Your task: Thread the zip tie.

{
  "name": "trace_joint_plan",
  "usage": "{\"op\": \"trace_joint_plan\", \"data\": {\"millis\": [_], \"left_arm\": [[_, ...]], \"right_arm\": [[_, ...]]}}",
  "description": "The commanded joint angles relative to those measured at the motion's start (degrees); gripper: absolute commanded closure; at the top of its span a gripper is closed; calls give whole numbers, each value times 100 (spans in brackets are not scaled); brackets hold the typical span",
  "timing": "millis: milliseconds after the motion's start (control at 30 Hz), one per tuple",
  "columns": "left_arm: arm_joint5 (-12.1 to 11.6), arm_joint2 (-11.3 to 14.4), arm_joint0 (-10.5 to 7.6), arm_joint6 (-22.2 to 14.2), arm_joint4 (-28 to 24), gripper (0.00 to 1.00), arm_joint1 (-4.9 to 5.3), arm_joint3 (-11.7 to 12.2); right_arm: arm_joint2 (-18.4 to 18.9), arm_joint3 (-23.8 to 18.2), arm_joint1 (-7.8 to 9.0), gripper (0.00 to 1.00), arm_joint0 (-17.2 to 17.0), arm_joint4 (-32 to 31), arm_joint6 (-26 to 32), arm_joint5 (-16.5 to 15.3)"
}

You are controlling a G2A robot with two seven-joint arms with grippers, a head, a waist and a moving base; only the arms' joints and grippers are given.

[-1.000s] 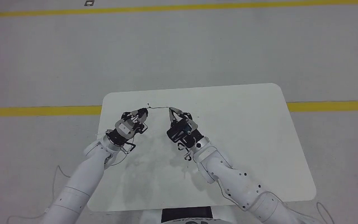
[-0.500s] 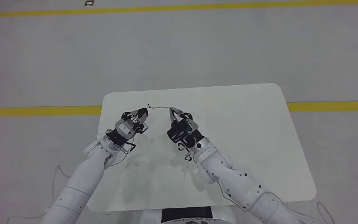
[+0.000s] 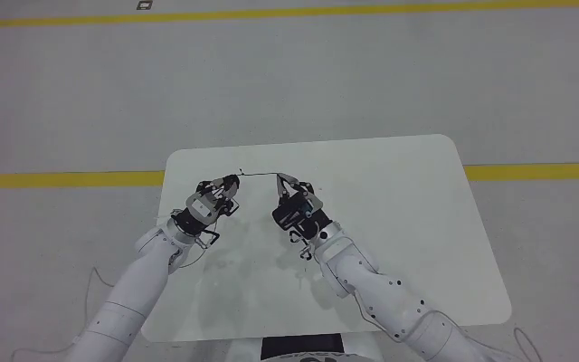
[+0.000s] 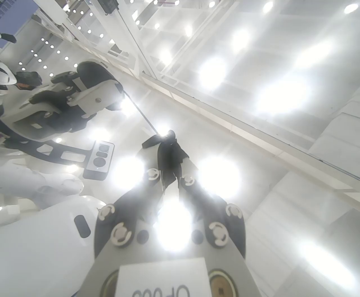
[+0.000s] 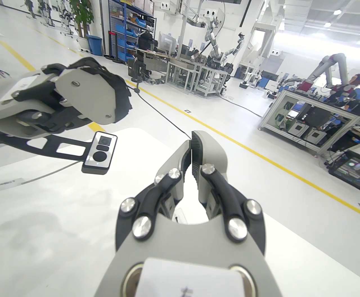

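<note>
top: tie (image 3: 259, 173) strung above table (image 3: 407, 226), near its far edge | left gripper (image 3: 232, 183) clamped on one end | right gripper (image 3: 282, 180) pinched tight on the other | right wrist: tie's head (image 5: 137, 90) just beside left gripper

White bench (image 3: 407, 199), rounded corners, sits on a pale grey floor (image 3: 362, 81). One yellow line (image 3: 271, 12) runs across the far floor, and another (image 3: 81, 179) meets the bench on both sides. Out in the hall: blue shelving (image 5: 123, 17) stacked with bins, a leafy plant (image 5: 81, 12), a metal-framed workstation (image 5: 298, 123).
</note>
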Motion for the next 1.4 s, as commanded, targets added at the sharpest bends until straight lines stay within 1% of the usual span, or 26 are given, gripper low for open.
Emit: {"op": "trace_joint_plan", "data": {"millis": [0, 833, 1367], "left_arm": [[0, 0, 0, 0, 0, 100, 0, 0], [0, 0, 0, 0, 0, 100, 0, 0], [0, 0, 0, 0, 0, 100, 0, 0]], "right_arm": [[-1, -4, 4, 100, -1, 0, 7, 2], [18, -23, 49, 100, -19, 0, 77, 85], [80, 14, 60, 100, -25, 0, 114, 52]]}}
